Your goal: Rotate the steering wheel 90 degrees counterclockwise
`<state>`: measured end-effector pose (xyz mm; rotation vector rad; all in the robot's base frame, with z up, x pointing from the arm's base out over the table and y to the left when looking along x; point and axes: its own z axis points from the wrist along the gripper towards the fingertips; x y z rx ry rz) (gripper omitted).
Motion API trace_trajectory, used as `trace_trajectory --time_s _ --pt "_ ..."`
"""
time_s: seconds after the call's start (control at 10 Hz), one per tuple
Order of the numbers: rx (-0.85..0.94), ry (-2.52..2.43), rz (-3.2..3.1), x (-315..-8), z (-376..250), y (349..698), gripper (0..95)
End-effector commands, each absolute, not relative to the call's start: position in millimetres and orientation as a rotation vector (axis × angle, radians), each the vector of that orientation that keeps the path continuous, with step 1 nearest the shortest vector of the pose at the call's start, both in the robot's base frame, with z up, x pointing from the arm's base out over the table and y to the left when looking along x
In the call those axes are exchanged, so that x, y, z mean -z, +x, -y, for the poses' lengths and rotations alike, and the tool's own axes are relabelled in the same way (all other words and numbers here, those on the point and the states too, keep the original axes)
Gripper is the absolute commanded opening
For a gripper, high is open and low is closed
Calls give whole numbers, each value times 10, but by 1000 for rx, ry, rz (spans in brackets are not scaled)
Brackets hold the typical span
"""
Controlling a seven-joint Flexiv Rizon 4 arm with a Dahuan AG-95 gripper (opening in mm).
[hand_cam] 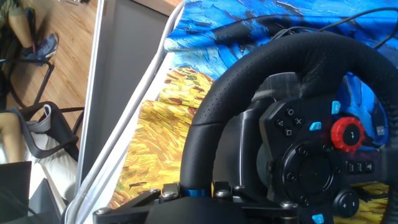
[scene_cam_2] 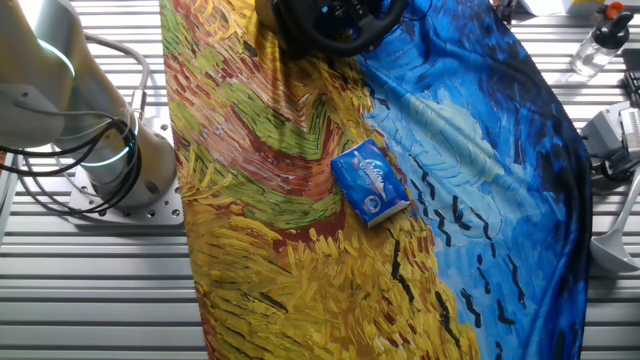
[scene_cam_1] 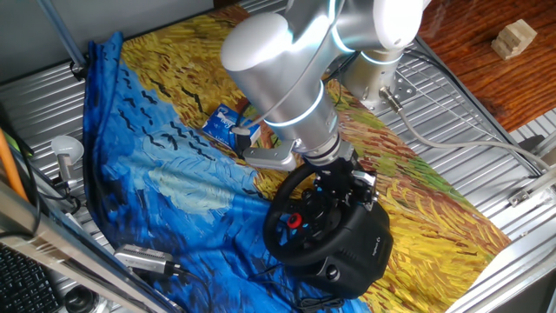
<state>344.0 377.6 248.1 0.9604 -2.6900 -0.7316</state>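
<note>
The black steering wheel (scene_cam_1: 280,209) stands on its bulky black base (scene_cam_1: 360,248) on the painted cloth, its hub showing a red round button. In the hand view the thick rim (hand_cam: 214,118) fills the frame, and the hub shows blue-lit buttons and the red button (hand_cam: 348,134). My gripper (hand_cam: 196,186) is at the rim's upper edge, one finger on each side of the rim at a blue band, shut on it. In one fixed view the gripper (scene_cam_1: 334,176) sits at the top of the wheel. The other fixed view shows only part of the wheel (scene_cam_2: 340,25) at the top edge.
A small blue-and-white box (scene_cam_1: 228,122) lies on the cloth behind the arm; it also shows in the other fixed view (scene_cam_2: 370,180). The arm's base (scene_cam_2: 120,175) stands on the slatted metal table. Cables and a white device (scene_cam_1: 65,152) lie at the left.
</note>
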Motion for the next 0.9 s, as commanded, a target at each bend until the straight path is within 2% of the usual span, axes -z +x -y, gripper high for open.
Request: trace_trajectory --time_s 0.1,0.9 --pt "721 951 2694 -2478 -3777 3443 0" --pt "680 893 2725 -2478 -3777 3443 0"
